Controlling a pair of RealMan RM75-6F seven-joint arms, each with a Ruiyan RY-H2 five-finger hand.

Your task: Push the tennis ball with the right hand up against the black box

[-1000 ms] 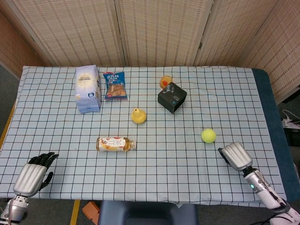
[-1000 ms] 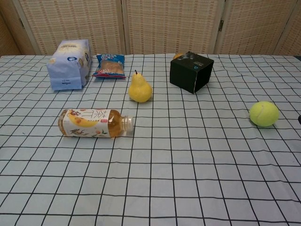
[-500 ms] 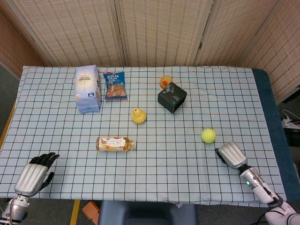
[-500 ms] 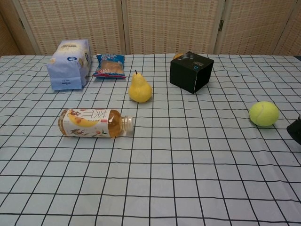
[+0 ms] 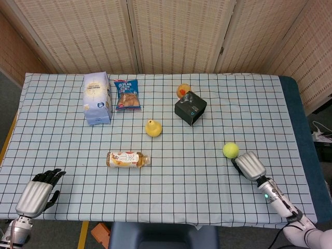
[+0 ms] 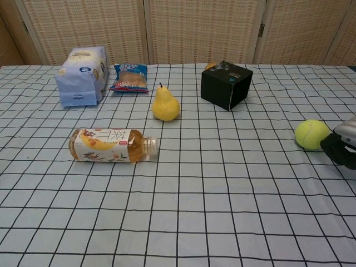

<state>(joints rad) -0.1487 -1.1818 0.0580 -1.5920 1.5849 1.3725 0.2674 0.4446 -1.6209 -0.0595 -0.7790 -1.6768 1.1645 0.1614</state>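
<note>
The yellow-green tennis ball [image 5: 231,150] [image 6: 312,134] lies right of the table's middle, well in front and to the right of the black box [image 5: 190,108] [image 6: 226,84]. My right hand [image 5: 249,165] [image 6: 344,146] sits low on the cloth just in front and to the right of the ball. Its silver back faces up, its dark fingers are curled in, and it is at or nearly at the ball's side. It holds nothing. At the near left corner my left hand [image 5: 36,193] rests with its fingers spread, far from everything.
A yellow pear [image 5: 153,128], a lying tea bottle [image 5: 128,159], a blue snack packet [image 5: 127,95] and a pale blue bag [image 5: 97,98] sit to the left. An orange object [image 5: 182,90] stands behind the box. The checked cloth [image 5: 207,187] covers the table.
My right hand has slid forward and to the left across the cloth, closing in on the tennis ball. The ball, the box and the left hand have not moved.
</note>
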